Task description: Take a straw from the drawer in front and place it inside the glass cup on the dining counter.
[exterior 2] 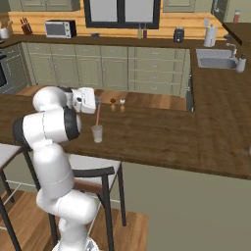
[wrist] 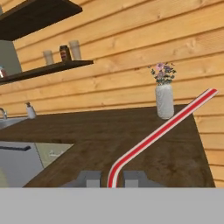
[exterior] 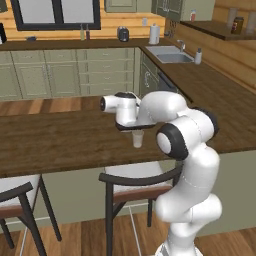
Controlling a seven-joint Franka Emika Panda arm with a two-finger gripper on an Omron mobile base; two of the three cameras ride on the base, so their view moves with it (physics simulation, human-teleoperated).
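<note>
A: One glass cup (exterior: 137, 139) was all we counted in the left base view, standing on the dining counter (exterior: 55, 140) just under the robot's hand, near the counter's front edge. Two stools (exterior: 132, 182) stood below that edge.

B: One straw (exterior 2: 97, 113) in the right base view, we agreed. It hung nearly upright from the gripper (exterior 2: 97, 102), its lower end just above or at the rim of the glass cup (exterior 2: 97, 133); we could not tell which. Two small shakers (exterior 2: 117, 104) sat beyond, apart from the cup, with bare wood to the right of it.

A: In the hand view we counted two fingertips (wrist: 89, 178) closed on the straw (wrist: 162, 131), which bent and ran up to the right. One flower vase (wrist: 164, 98) stood near the far edge of the counter.
</note>
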